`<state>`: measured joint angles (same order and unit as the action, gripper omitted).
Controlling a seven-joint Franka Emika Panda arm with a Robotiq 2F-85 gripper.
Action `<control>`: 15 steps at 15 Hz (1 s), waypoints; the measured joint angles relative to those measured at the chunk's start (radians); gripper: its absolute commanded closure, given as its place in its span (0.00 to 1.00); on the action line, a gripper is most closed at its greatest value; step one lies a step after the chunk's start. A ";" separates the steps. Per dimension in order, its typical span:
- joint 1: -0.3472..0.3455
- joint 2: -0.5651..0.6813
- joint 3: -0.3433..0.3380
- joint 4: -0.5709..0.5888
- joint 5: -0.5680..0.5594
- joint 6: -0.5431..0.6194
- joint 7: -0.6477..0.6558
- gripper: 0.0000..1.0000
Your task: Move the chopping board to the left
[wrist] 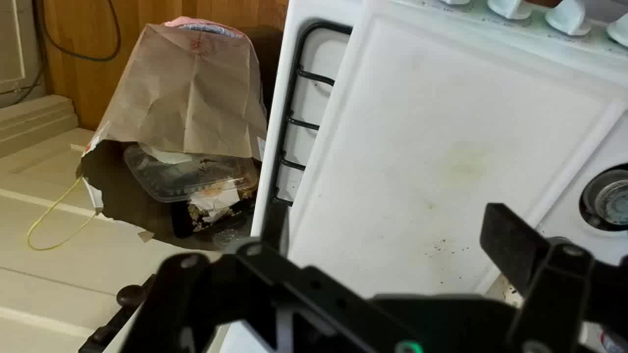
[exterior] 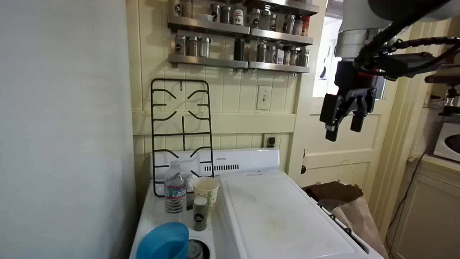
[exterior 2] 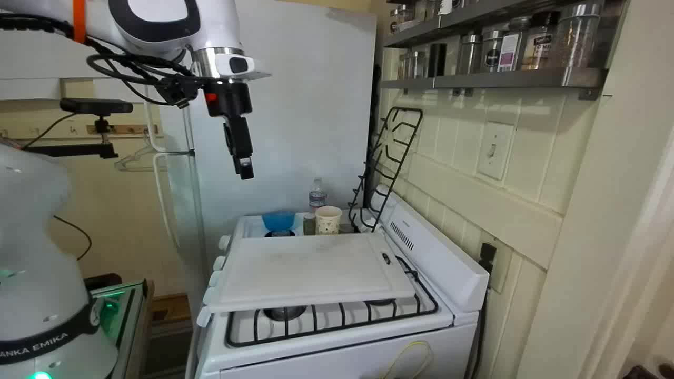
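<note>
Matte white, the chopping board lay over the burner grate of the gas stove, with a strip of grate bare along the stove's right side as one faced it. We saw the Robotiq gripper hanging well above the stove, its fingers spread wide and holding nothing. On the stove's left part stood a plastic water bottle, a spice jar, a paper cup and a blue bowl, the cup and jar nearest the board. Nothing marked a goal on the stove, so we could not tell whether the leftward move was done. If not, all of it was left: descending, gripping an edge, shifting the board, letting go. Room on that side seemed scant to us.
</note>
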<state>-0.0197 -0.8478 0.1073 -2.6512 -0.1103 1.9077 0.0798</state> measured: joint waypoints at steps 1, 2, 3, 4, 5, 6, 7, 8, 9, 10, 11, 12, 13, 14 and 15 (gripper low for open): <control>0.000 0.000 0.000 0.000 0.000 0.000 0.000 0.00; 0.000 0.000 0.000 0.000 0.000 0.000 0.000 0.00; 0.000 0.000 0.000 0.000 0.000 0.000 0.000 0.00; 0.000 0.000 0.000 0.000 0.000 0.000 0.000 0.00; 0.000 0.000 0.000 0.000 0.000 0.000 0.000 0.00; 0.000 0.000 0.000 0.000 0.000 0.000 0.000 0.00; 0.000 0.000 0.000 0.000 0.000 0.000 0.000 0.00; 0.000 0.000 0.000 0.000 0.000 0.000 0.000 0.00; 0.000 0.000 0.000 0.000 0.000 0.000 0.000 0.00; 0.000 0.000 0.000 0.000 0.000 0.000 0.000 0.00; 0.000 0.000 0.000 0.000 0.000 0.000 0.000 0.00; 0.000 0.000 0.000 0.000 0.000 0.000 0.000 0.00; 0.000 0.000 0.000 0.000 0.000 0.000 0.000 0.00; 0.000 0.000 -0.002 0.001 0.000 0.001 0.000 0.00; 0.001 0.001 -0.014 0.004 0.010 0.002 -0.001 0.00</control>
<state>-0.0187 -0.8464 0.0928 -2.6471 -0.1004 1.9093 0.0793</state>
